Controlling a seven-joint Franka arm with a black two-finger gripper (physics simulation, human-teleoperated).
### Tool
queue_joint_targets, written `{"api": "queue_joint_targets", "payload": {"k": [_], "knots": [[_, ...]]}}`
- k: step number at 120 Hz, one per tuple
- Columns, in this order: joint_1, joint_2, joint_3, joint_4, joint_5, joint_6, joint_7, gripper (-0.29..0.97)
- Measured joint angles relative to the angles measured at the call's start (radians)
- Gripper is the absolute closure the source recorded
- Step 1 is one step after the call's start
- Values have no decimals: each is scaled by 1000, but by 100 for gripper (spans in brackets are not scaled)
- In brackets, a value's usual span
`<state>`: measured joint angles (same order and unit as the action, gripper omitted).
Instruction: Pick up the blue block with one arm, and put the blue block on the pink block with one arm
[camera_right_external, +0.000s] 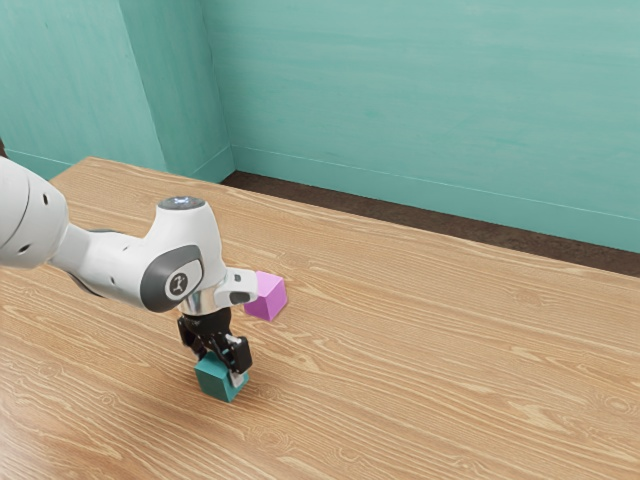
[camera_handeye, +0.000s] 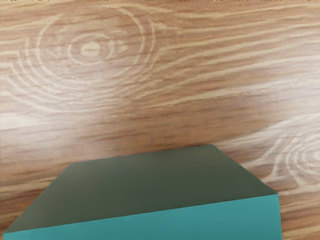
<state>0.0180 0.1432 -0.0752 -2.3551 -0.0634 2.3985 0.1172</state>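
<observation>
The pink block (camera_right_external: 268, 296) is a small, smooth, sharp-cornered cube lying on a table (camera_right_external: 450, 340) of pale wood with wavy grain and ringed knots. The blue block (camera_right_external: 214, 381), a matt teal-blue cube of about the same build, sits near the pink block, toward the front edge of the table and a little to the exterior view's left of it; the two are apart, with bare wood between them. The black gripper (camera_right_external: 220, 362) stands straight down over the blue block and covers its top, at the end of the glossy white arm (camera_right_external: 120, 265). I cannot tell whether the jaws press the block's sides. In the wrist view the blue block (camera_handeye: 150, 195) shows a flat shaded side face and a brighter top with crisp edges. To the exterior view's right of the pink block the wood runs wide and bare, and behind it stands a teal wall (camera_right_external: 420, 90).
</observation>
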Motion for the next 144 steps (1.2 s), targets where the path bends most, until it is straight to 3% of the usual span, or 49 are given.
{"api": "queue_joint_targets", "payload": {"k": [109,144], "knots": [[-1,-41,11,9,7,2,-29,31],[-5,-46,27,152,14,-29,-38,31]]}}
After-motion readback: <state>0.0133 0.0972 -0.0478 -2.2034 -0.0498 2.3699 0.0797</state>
